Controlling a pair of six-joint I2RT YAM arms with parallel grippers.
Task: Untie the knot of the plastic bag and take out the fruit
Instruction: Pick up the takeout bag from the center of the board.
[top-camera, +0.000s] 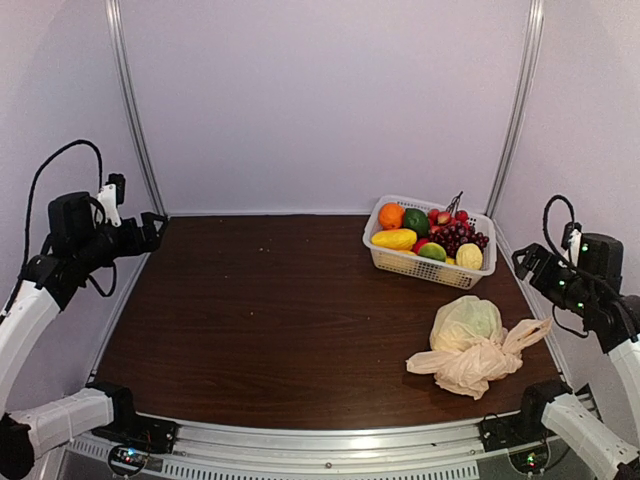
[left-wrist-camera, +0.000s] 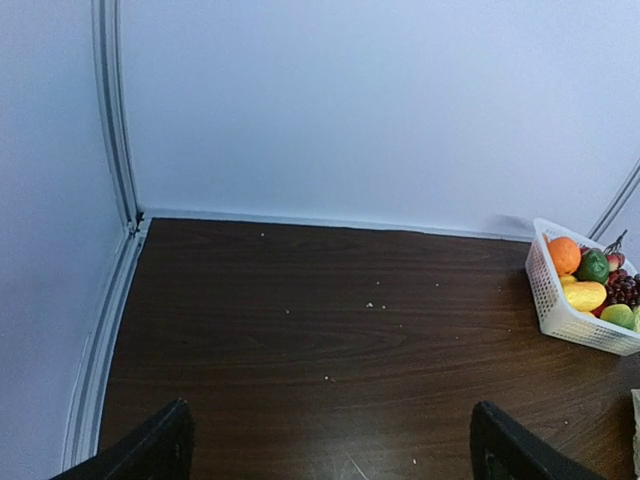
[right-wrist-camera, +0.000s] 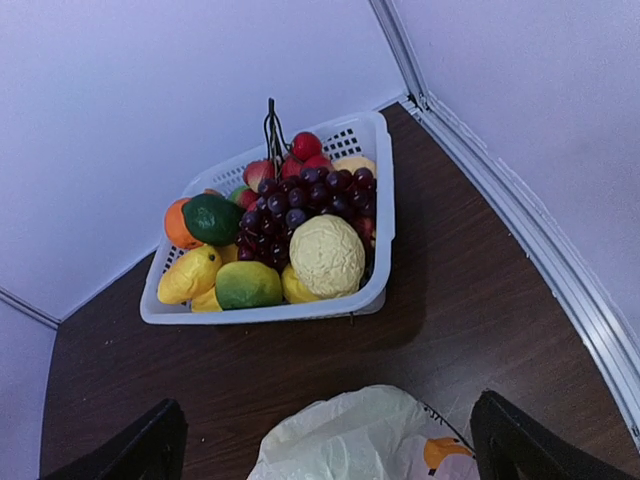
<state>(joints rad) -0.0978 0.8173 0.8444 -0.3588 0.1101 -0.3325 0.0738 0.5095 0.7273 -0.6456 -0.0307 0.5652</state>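
The plastic bag, cream and crinkly, lies closed on the dark table at the front right. Its knot is a twisted bunch on the bag's near side, with ends flaring left and right. The fruit inside is hidden except for a pale green tint showing through the plastic. My right gripper hangs open above the table's right edge. In the right wrist view the bag sits low between the spread fingers of that gripper. My left gripper is open at the far left, and in its wrist view bare table shows between the fingers.
A white lattice basket stands at the back right, just beyond the bag, holding several fruit pieces and a dark grape bunch. It also shows at the right edge of the left wrist view. White walls and metal posts enclose the table.
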